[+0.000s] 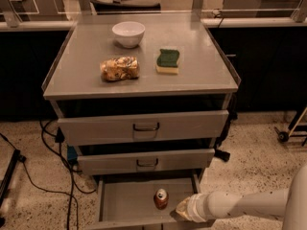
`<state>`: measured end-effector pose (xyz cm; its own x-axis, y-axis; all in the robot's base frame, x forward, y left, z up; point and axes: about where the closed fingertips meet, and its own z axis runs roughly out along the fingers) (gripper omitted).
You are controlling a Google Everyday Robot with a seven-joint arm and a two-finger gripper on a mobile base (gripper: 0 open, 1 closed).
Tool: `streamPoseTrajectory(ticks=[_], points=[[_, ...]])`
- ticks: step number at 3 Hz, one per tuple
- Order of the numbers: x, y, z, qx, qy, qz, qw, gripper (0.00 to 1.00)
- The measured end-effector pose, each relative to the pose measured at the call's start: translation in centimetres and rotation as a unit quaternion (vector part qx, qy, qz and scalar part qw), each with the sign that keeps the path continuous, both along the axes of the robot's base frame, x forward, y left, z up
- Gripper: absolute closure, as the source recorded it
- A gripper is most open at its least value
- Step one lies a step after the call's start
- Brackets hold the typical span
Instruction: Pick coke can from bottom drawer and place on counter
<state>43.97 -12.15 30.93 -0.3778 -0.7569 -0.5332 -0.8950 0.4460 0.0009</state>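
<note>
Coke can point(161, 199) stands unlifted in bottom drawer point(124, 202), lower centre; gripper point(181, 208) just beside it, grip state unclear; counter point(201, 66) awaits.

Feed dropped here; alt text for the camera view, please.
The coke can stands upright in the open bottom drawer, with the pincer close beside it. On the counter sit a bowl, a sponge and a snack bag.

A lab, judging by floor cables point(53, 150) and end effector point(183, 209) at bottom drawer point(125, 201).
</note>
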Motion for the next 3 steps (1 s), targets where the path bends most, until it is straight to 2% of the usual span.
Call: streamPoseTrajectory(ticks=[1, 2, 3], points=[[1.1, 1.3, -1.7, 0.016, -0.016, 0.013, 0.9997, 0.84], [2.6, 3.3, -3.4, 0.034, -0.028, 0.029, 0.9986, 0.52], [3.5, 4.2, -4.2, 0.042, -0.033, 0.036, 0.9979, 0.29]])
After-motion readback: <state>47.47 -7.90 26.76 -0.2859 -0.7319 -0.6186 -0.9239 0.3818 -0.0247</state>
